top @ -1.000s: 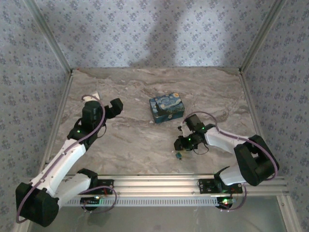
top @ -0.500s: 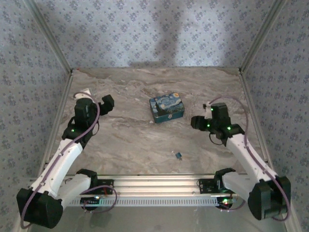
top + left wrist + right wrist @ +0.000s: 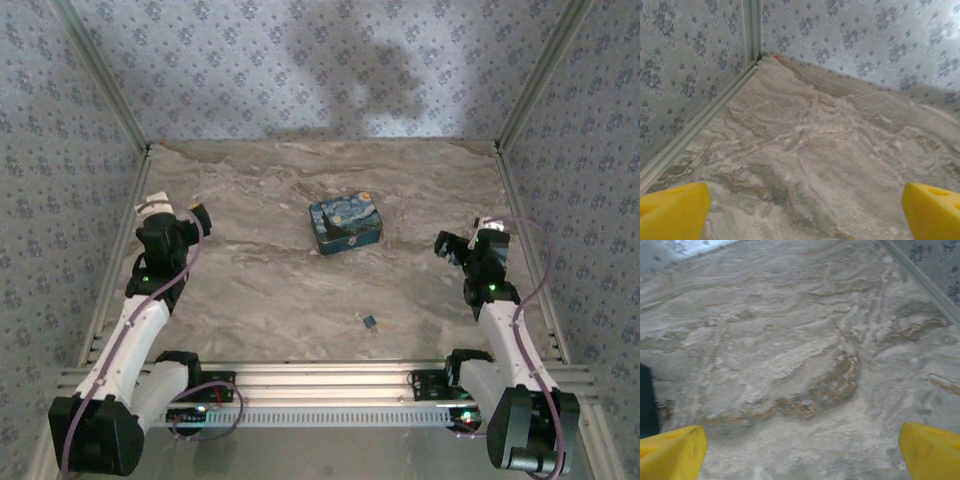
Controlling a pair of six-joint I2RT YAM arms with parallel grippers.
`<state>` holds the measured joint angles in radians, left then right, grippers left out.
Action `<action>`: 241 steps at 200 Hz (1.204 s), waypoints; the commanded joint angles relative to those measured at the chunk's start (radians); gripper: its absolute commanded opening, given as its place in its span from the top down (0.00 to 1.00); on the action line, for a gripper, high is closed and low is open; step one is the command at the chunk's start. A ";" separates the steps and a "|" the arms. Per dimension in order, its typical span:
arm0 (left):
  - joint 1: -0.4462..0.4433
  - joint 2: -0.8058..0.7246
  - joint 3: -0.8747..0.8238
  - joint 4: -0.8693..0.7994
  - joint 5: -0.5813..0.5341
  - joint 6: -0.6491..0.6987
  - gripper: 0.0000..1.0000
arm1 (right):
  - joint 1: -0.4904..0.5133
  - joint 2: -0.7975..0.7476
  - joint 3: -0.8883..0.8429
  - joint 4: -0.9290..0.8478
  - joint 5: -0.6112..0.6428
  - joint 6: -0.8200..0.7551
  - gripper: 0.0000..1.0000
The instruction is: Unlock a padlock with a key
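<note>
Padlock (image 3: 369,320) lay loose on the counter (image 3: 260,290), well apart from your right end effector (image 3: 452,246), off to its left and nearer the arm bases. It was farther still from your left end effector (image 3: 196,218), away to its right. Neither held it: each had its fingers spread wide over bare marble with nothing between them. At that size you could not tell whether the shackle was open, nor pick a key out beside it, so you had to treat the unlocking as unconfirmed. You had one padlock, one painted tin (image 3: 345,223) and two end effectors.
</note>
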<state>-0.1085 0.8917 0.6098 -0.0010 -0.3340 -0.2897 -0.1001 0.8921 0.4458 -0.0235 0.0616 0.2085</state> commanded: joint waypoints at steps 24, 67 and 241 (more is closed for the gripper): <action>0.011 0.043 -0.088 0.108 -0.032 0.081 0.02 | -0.020 0.070 -0.090 0.268 0.081 -0.104 0.00; 0.019 0.114 -0.135 0.178 -0.029 0.107 0.02 | -0.026 0.211 -0.146 0.495 0.042 -0.110 0.00; 0.082 0.380 -0.258 0.672 0.172 0.228 0.02 | 0.031 0.638 -0.064 0.867 -0.110 -0.216 0.00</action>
<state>-0.0460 1.2308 0.3744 0.5381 -0.2054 -0.0849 -0.1112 1.5143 0.3168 0.8703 -0.1127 0.0372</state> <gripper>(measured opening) 0.980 0.998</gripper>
